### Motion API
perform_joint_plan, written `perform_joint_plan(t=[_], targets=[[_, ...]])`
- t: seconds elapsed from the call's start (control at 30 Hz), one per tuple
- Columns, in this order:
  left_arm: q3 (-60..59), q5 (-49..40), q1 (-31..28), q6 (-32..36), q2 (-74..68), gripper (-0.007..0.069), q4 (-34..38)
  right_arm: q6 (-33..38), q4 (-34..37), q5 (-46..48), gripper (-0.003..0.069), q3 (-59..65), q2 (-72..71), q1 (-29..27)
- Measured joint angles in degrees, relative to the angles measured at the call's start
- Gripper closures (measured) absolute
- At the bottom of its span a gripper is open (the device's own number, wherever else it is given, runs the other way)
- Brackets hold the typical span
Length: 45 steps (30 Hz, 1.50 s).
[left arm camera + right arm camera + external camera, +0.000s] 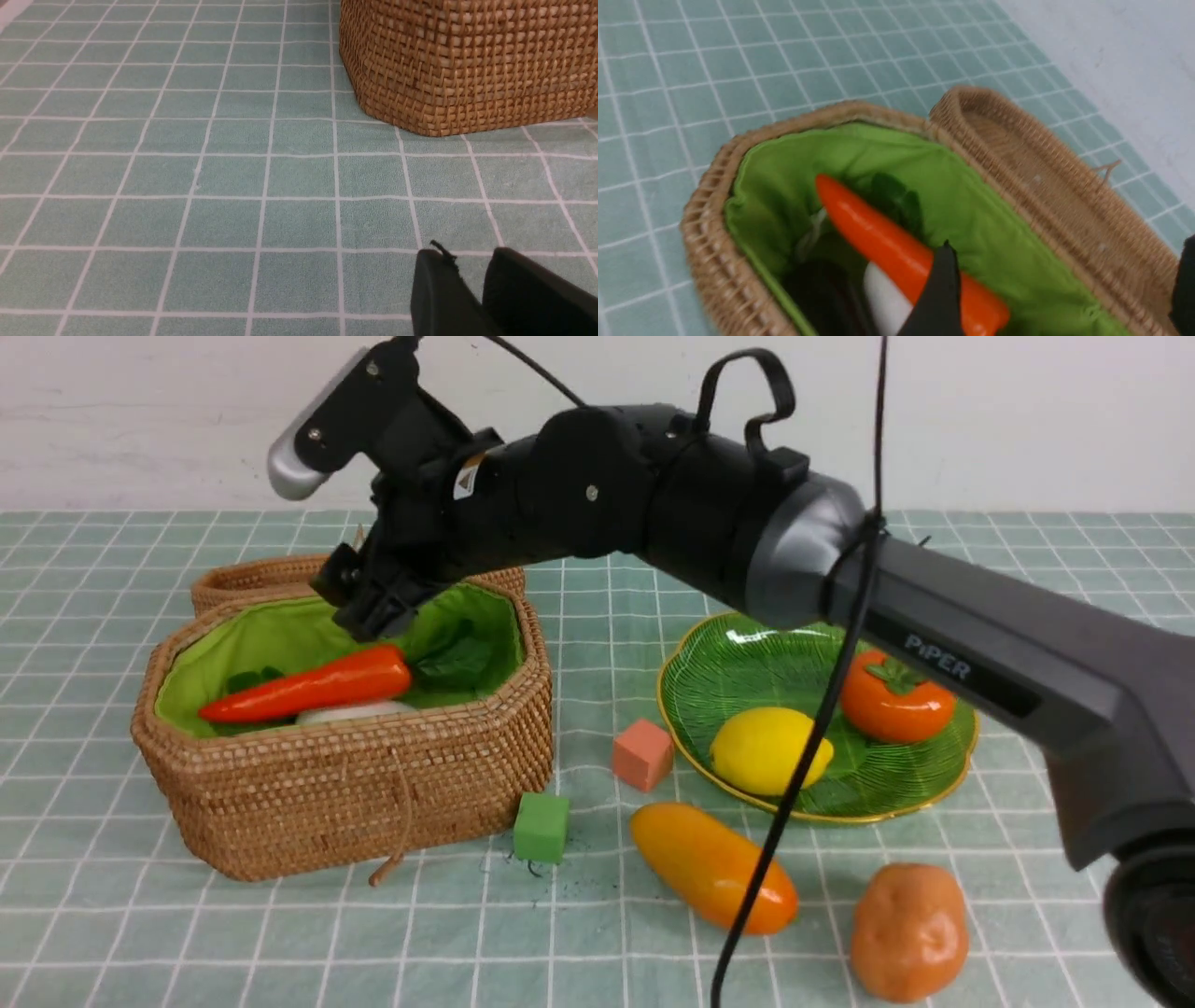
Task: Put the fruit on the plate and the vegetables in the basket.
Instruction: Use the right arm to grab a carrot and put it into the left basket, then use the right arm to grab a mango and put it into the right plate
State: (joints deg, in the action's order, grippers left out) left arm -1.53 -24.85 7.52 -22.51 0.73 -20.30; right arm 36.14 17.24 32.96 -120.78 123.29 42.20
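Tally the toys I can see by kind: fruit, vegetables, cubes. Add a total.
Fruit: 3 (lemon, persimmon, mango)
Vegetables: 3 (carrot, radish, potato)
Cubes: 2 (salmon cube, green cube)
Total: 8; a dark shape in the basket is too unclear to count.

Light: bright, even, from overhead.
Shadows: soft, faint under the basket (345, 784) and mango (714, 868).
Glare: white streak on the plate (747, 637); sheen on the carrot (308, 691).
Blur: right wrist view soft, fingers (938, 289) unfocused.

Right arm stretched leftward, right claw (362, 605) spread wide.
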Motion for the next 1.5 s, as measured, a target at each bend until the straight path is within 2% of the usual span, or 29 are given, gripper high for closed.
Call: perform_joint_plan(t=[0.07,0.27,0.37,0.53,0.67,0.77,1.1,1.2,1.23,1.5], targets=[[0.0,0.0,0.0,0.0,0.0,0.0469,0.0,-2.2,-1.3,3.8,0.0075,0.0,-1.8,0.0],[0.0,0.0,0.0,0.0,0.0,0.0462,0.0,-12.3,-12.7,29.7,0.0107,-0.3,-15.1,-3.3],[0.0,0.0,0.0,0.0,0.0,0.046,0.0,-14.0,-13.8,34.0,0.0108,2.8,-20.2,-6.0],[0.0,0.0,0.0,0.0,0.0,0.0459,0.0,-16.4,-12.7,30.8,0.0083,19.9,-26.9,-9.0],[0.0,0.0,0.0,0.0,0.0,0.0459,0.0,-17.8,-11.8,28.1,0.0038,31.2,-24.3,-8.8],[0.0,0.0,0.0,0.0,0.0,0.0453,0.0,-19.9,-11.7,27.9,0.0012,34.8,-19.3,-8.6],[0.0,0.0,0.0,0.0,0.0,0.0441,0.0,-21.4,-11.3,21.8,0.0015,35.3,-9.5,-8.6],[0.0,0.0,0.0,0.0,0.0,0.044,0.0,-21.2,-10.7,21.5,0.0064,35.3,-8.3,-8.6],[0.0,0.0,0.0,0.0,0.0,0.0438,0.0,-20.3,-10.0,22.0,0.0111,35.0,-8.3,-8.6],[0.0,0.0,0.0,0.0,0.0,0.0431,0.0,-19.8,-9.1,26.5,0.0117,25.6,-11.0,-8.6]])
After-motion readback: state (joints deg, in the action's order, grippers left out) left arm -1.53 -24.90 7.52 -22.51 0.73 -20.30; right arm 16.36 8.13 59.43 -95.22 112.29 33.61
